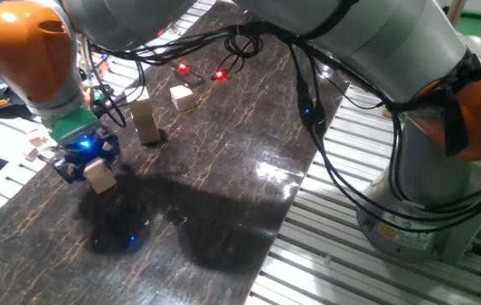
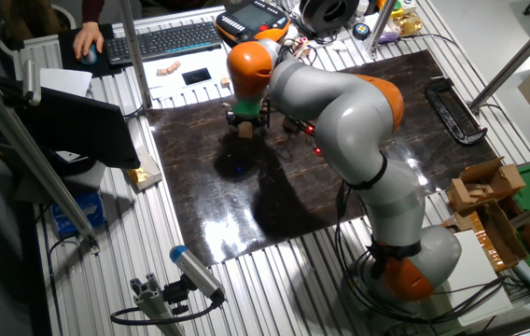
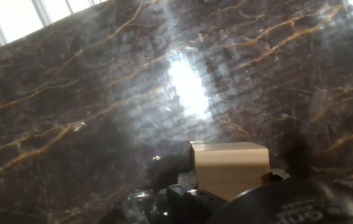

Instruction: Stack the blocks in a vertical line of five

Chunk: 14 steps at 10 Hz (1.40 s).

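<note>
My gripper (image 1: 95, 172) is shut on one tan wooden block (image 1: 101, 178) and holds it a little above the dark marbled mat (image 1: 215, 195), near the mat's left edge. In the hand view the block (image 3: 229, 167) sits between the dark fingers (image 3: 183, 199) at the bottom of the frame. In the other fixed view the gripper (image 2: 245, 124) holds the block (image 2: 244, 132) at the mat's far left part. To the right stands a tall tan piece (image 1: 146, 121) that looks like two stacked blocks. A single block (image 1: 183, 98) lies behind it.
Small pale wooden bits (image 1: 35, 146) lie off the mat to the left. Black cables with red lights (image 1: 220, 75) trail over the mat's far part. A keyboard (image 2: 167, 39) and a pendant (image 2: 251, 19) lie beyond the mat. Open cardboard boxes stand right.
</note>
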Motion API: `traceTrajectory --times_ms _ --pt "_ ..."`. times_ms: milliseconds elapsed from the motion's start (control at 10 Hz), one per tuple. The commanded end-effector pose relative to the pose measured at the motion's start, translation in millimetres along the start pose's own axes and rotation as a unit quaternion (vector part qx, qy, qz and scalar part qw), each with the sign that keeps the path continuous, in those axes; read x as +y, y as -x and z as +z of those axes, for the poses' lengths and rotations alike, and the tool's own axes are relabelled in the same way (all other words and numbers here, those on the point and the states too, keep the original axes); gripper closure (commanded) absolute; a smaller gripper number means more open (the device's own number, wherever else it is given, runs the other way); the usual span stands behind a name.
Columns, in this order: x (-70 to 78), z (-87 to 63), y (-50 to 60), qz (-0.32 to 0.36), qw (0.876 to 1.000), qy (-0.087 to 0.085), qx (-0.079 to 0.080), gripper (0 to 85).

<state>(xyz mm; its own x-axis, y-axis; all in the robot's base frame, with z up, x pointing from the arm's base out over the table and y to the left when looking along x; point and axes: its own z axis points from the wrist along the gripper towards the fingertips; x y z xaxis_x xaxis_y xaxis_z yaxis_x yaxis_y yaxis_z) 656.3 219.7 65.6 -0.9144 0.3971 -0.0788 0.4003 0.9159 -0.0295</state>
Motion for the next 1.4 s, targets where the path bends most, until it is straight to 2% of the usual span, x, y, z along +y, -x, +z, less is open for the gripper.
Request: traceTrajectory --times_ms 0,200,400,500,800,1000,1100,1300 --pt "-2.0 -13.1 -0.2 0.007 1.000 -0.001 0.000 84.0" --pt "-10.8 -44.6 1.2 0.034 0.999 0.006 0.001 84.0" --pt "-23.2 -74.3 7.4 0.054 0.998 0.011 0.003 84.0" --pt "-33.7 -91.6 13.6 0.059 0.998 0.013 0.003 84.0" --pt "-64.6 -131.5 31.4 0.054 0.998 0.016 0.013 84.0" --pt "-81.3 -150.3 40.2 0.046 0.999 0.019 0.017 84.0" --pt "-91.2 -158.0 45.1 0.044 0.998 0.026 0.023 84.0" --pt "-105.7 -166.7 46.6 0.045 0.998 0.030 0.022 84.0"
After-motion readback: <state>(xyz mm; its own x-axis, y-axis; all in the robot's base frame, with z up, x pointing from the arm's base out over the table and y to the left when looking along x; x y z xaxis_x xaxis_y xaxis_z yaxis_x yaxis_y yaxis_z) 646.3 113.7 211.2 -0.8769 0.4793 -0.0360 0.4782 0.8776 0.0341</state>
